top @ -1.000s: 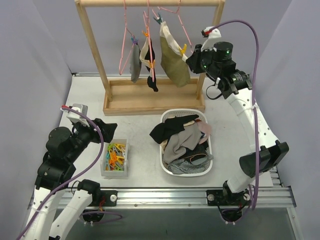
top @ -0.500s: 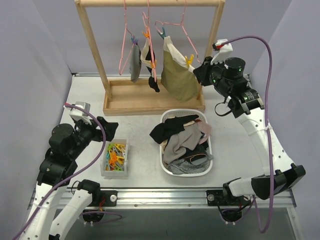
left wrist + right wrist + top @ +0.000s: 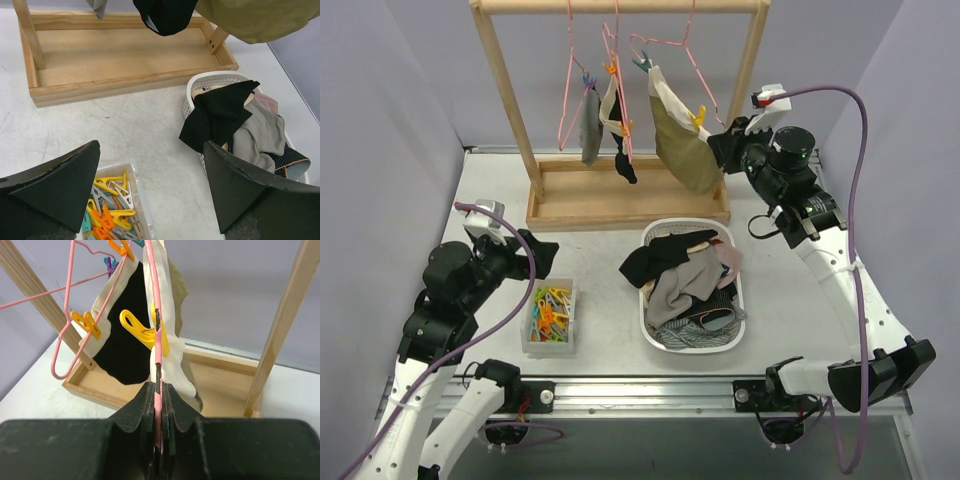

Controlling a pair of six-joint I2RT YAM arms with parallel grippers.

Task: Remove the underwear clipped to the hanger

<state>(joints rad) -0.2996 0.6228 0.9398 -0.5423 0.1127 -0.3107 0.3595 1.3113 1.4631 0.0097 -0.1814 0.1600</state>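
With the right fingers [image 3: 158, 390] clamped on the pink hanger [image 3: 157, 347] wire, olive-green underwear [image 3: 680, 150] clipped just above them, and left fingers [image 3: 151, 150] wide open, empty, pulling could unhook the hanger itself.

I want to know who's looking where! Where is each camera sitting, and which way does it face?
Top external: high behind the bases, looking down on the table, wooden rack and basket; left arm and right arm show.
Left wrist: low on the left arm, facing the rack's base; the open left gripper frames the bottom.
Right wrist: behind the right gripper, shut on the pink hanger, facing the rack.
Shared: top and left wrist both show the clip box.
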